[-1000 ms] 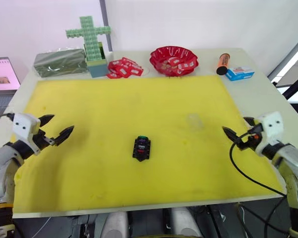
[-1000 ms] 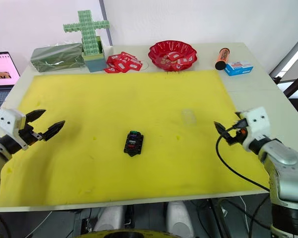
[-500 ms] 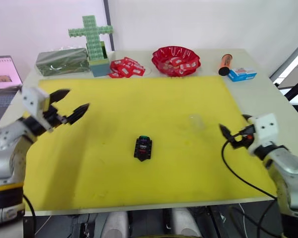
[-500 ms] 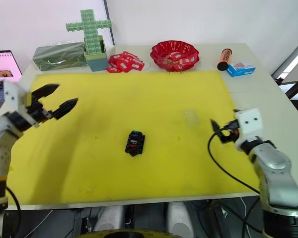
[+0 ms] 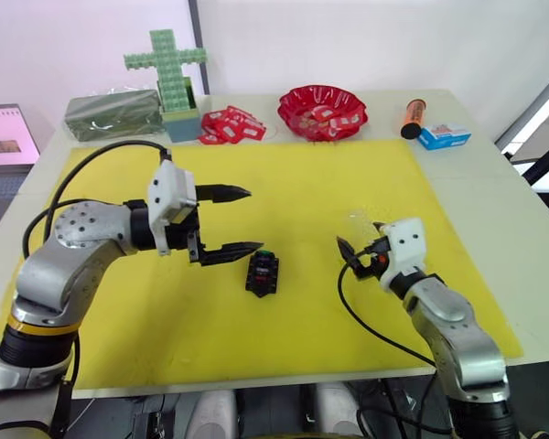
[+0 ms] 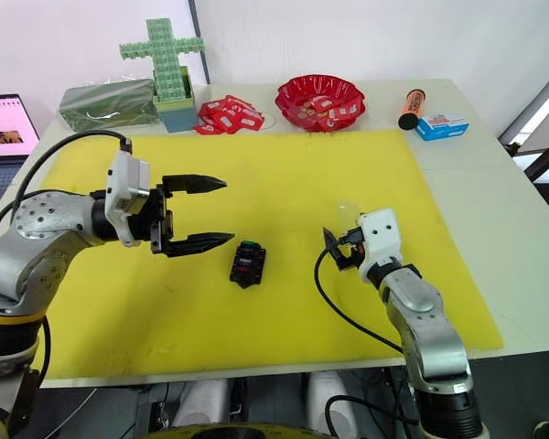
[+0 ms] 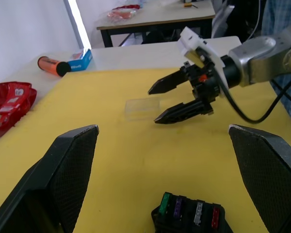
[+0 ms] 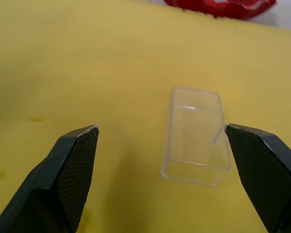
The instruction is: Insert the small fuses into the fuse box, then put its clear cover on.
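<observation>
We see the fuse box (image 5: 262, 273) sitting near the middle of the head view on the yellow mat (image 5: 284, 357), and in the left wrist view the small fuses (image 7: 189, 211) already stand in a row in its top: green, purple, pale grey and red, side by side. By our reading, that leaves the clear cover (image 8: 196, 136) as the thing to handle. It lies flat on the mat, right of centre in the head view, just beyond our right gripper (image 5: 355, 255), whose fingers are spread wide with the cover lying ahead between them and nothing touching it. Our left gripper (image 5: 227, 220) hovers left of the fuse box, fingers likewise well apart and empty. We judge the cover to be very light, thin-walled and stiff, with smooth glossy faces that will likely slip under the pads; a hard squeeze could flex or crack it, and a glancing touch could skate it across the mat. It looks like a shallow rectangular cap, so we would take it across its narrow width, pads on the two long side walls near the middle, closing gently. Because it is almost see-through against the yellow, its bright edges are our best guide for lining up.
</observation>
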Robot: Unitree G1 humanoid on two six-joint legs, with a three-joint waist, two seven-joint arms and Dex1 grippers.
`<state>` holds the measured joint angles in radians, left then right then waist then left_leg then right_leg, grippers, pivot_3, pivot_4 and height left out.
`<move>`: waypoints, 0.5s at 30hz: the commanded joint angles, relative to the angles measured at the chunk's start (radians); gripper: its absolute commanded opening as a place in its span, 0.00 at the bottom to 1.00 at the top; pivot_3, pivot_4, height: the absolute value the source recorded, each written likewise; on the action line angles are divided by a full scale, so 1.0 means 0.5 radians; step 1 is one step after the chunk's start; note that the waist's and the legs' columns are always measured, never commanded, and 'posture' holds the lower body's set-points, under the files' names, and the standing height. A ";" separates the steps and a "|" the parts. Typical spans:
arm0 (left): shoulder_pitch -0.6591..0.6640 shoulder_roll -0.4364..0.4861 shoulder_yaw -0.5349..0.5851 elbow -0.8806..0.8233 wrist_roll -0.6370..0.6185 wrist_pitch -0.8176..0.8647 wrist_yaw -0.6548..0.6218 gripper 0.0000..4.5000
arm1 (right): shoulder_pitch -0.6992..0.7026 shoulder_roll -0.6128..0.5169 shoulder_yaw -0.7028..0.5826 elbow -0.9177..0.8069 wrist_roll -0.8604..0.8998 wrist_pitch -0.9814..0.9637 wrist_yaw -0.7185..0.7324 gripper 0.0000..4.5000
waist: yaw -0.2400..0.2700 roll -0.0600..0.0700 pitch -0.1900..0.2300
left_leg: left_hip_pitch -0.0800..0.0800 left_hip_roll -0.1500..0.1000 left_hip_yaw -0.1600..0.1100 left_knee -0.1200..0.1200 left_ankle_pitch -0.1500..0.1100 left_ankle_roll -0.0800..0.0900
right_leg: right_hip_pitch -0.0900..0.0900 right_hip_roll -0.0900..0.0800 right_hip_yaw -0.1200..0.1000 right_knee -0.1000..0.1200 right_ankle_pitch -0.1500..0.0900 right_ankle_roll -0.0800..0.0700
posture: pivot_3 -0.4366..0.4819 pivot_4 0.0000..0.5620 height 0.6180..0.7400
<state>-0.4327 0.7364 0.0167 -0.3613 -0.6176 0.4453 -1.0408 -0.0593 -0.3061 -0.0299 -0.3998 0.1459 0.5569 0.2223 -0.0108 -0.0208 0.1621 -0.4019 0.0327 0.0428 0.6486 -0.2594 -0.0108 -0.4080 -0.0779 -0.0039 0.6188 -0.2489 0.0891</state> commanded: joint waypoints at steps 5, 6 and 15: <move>0.027 -0.028 0.017 0.030 0.052 -0.112 -0.054 1.00 | -0.082 0.068 -0.029 0.165 -0.079 -0.125 -0.117 0.99 | -0.003 0.000 0.000 | 0.000 0.000 0.000 0.000 0.000 0.000 | 0.000 0.000 0.000 0.000 0.000 0.000 | 0.48 0.27 1.00; 0.030 -0.024 0.016 0.031 0.055 -0.121 -0.066 1.00 | -0.095 0.074 -0.026 0.187 -0.079 -0.138 -0.117 0.99 | -0.004 0.000 0.000 | 0.000 0.000 0.000 0.000 0.000 0.000 | -0.001 0.000 0.000 0.000 0.000 0.000 | 0.48 0.27 1.00; 0.031 -0.032 0.027 0.052 0.079 -0.134 -0.070 1.00 | -0.188 0.096 -0.043 0.383 -0.068 -0.251 -0.112 0.95 | -0.005 0.000 0.000 | 0.000 0.000 0.000 0.000 0.000 0.000 | 0.000 0.000 0.000 0.001 0.001 0.001 | 0.48 0.27 1.00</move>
<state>-0.4136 0.7188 0.0153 -0.3223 -0.5793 0.4007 -1.0725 -0.1388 -0.2637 -0.0295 -0.2090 0.1111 0.4500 0.1671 -0.0134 -0.0208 0.1620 -0.4018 0.0327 0.0426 0.6485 -0.2594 -0.0108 -0.4081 -0.0778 -0.0039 0.6193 -0.2484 0.0901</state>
